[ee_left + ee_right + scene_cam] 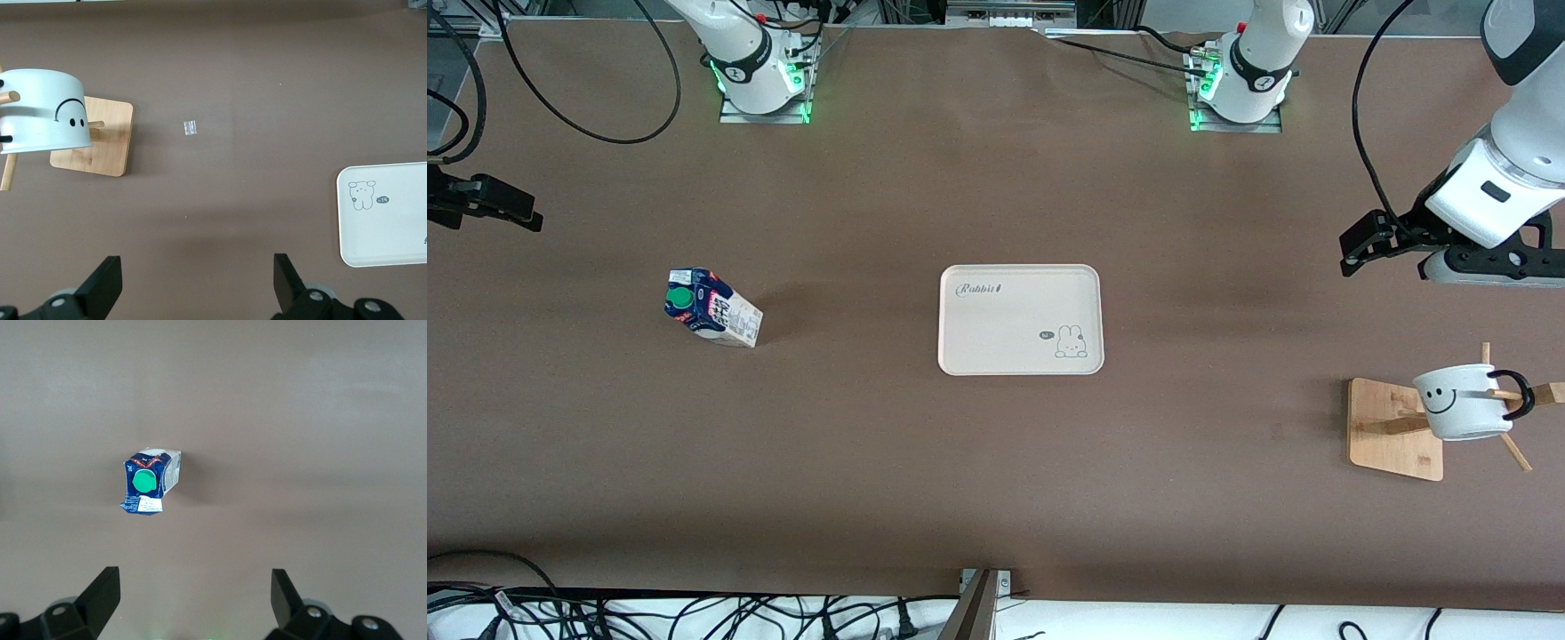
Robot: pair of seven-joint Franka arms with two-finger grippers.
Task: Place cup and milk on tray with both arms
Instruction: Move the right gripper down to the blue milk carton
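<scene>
Front view shows you the tray (1020, 318) bare; the left gripper (197, 283) and right gripper (193, 595) hover spread wide, grasping nothing, over the table.

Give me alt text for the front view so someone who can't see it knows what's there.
A cream tray lies empty mid-table between a milk carton toward the right arm's end and a smiley cup hung on a wooden stand toward the left arm's end. The left gripper and right gripper hang open above the table's ends, holding nothing.
</scene>
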